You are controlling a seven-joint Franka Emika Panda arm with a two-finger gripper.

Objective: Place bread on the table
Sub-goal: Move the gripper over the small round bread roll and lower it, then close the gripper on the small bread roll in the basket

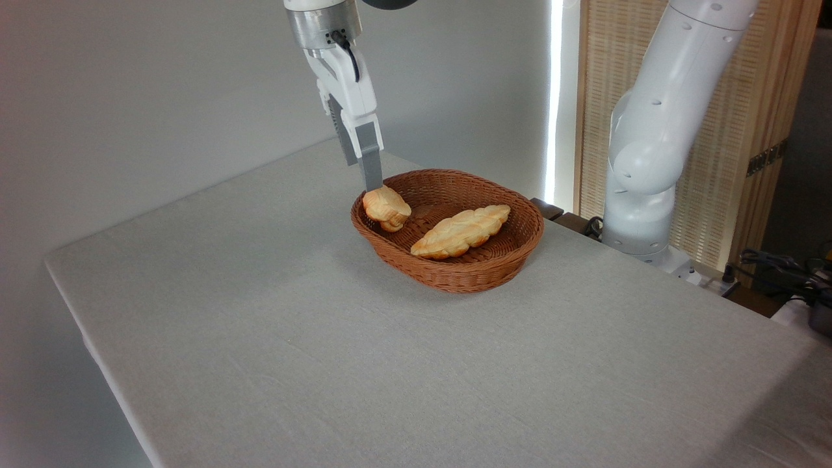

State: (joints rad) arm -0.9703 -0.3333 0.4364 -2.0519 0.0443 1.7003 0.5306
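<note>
No writing legible; open claw (372,185) over bread (387,208) at basket (455,270) rim.

Bread (387,208): small, round, golden-orange bun with a ridged, scored top. It is tilted, positioned at the left rim of the basket, overlapping the rim edge in this view. Whether it rests on the rim or is raised clear of it cannot be determined.

Table (260,338): large, rectangular, covered by a light grey cloth-like surface with faint creases. The near-left corner and long left edge are visible.
</note>
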